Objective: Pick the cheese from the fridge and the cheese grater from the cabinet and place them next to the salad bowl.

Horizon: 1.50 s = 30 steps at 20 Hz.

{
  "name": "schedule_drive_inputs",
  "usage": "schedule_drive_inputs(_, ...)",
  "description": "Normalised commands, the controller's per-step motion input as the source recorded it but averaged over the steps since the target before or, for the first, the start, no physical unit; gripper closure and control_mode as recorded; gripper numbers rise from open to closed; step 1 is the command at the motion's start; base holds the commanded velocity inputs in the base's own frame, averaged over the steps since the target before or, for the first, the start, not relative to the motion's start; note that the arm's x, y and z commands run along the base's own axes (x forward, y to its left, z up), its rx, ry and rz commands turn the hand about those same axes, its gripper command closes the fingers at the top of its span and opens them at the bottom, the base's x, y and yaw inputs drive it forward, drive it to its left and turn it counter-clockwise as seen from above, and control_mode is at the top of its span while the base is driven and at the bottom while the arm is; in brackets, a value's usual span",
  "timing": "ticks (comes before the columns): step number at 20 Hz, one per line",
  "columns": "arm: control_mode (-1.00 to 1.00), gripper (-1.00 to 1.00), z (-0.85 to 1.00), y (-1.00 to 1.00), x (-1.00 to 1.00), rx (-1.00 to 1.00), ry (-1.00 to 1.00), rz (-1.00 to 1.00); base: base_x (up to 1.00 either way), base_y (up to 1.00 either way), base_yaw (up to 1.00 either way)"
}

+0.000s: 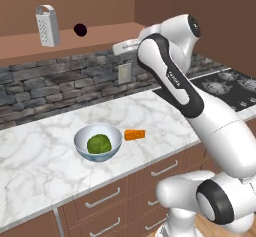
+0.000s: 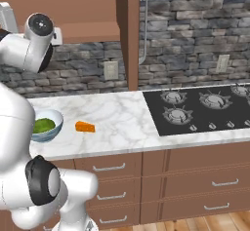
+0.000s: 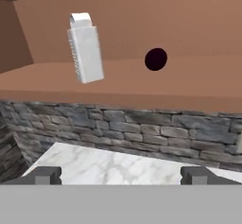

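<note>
Tool [image 3: 121, 175] open, facing cheese grater [image 3: 86, 48]

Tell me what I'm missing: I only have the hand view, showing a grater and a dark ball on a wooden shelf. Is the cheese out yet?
Observer: Yes. The cheese lies on the marble counter, just beside the salad bowl.
Operator: Anything in the bowl?
Observer: A green leafy ball sits inside it.
Operator: What's to the right of the counter?
Observer: A black cooktop with several burners, set into the marble.
Operator: Is the grater touched?
Observer: No. The cheese grater stands upright on the cabinet ledge, and the gripper is open, short of it.
</note>
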Motion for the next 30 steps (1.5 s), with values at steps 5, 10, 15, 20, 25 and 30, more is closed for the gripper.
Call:
schedule_drive_inputs(5,-1.0,-1.0,0.46,0.0,0.05,0.04,-0.15,0.0,0.0,0.0,0.0)
schedule_drive_inputs(10,-1.0,-1.0,0.22,0.0,0.0,0.02,-0.22,0.0,0.0,0.0,0.0)
schedule_drive_inputs(15,-1.0,-1.0,0.06,0.04,-0.02,0.08,-0.25,0.0,0.0,0.0,0.0)
schedule_drive_inputs(20,-1.0,-1.0,0.29,0.06,-0.06,0.01,-0.18,0.06,0.0,0.0,0.0)
schedule_drive_inputs(25,-1.0,-1.0,0.35,0.0,-0.04,0.0,-0.06,0.14,0.0,0.0,0.0)
schedule_drive_inputs(30,-1.0,-1.0,0.12,0.01,-0.03,0.0,0.0,0.12,0.0,0.0,0.0)
